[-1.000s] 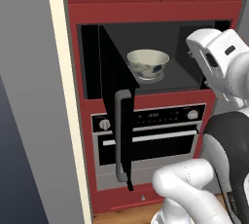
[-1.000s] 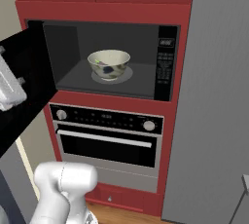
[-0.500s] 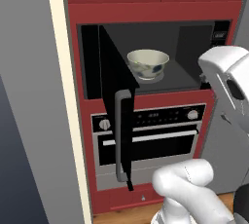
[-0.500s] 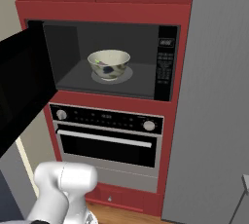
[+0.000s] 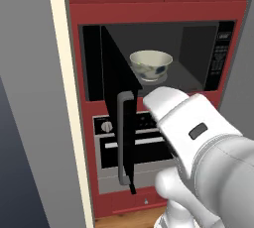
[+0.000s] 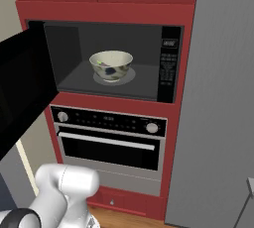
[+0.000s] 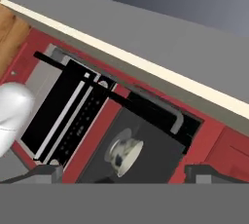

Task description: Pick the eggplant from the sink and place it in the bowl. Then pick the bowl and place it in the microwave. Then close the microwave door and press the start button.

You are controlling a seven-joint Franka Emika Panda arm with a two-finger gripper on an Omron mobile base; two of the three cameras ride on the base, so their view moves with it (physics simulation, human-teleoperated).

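The microwave door (image 5: 116,108) is big, flat and stiff — it swings easily if pushed on its long grey handle (image 5: 122,138). One bowl (image 6: 111,65) sits in the middle of the microwave (image 6: 106,58) floor. One door, one handle. The end effector (image 7: 119,173) is wide open, holding nothing.

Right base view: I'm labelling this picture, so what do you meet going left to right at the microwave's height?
microwave door, swung open → bowl inside the microwave → button strip → grey panel
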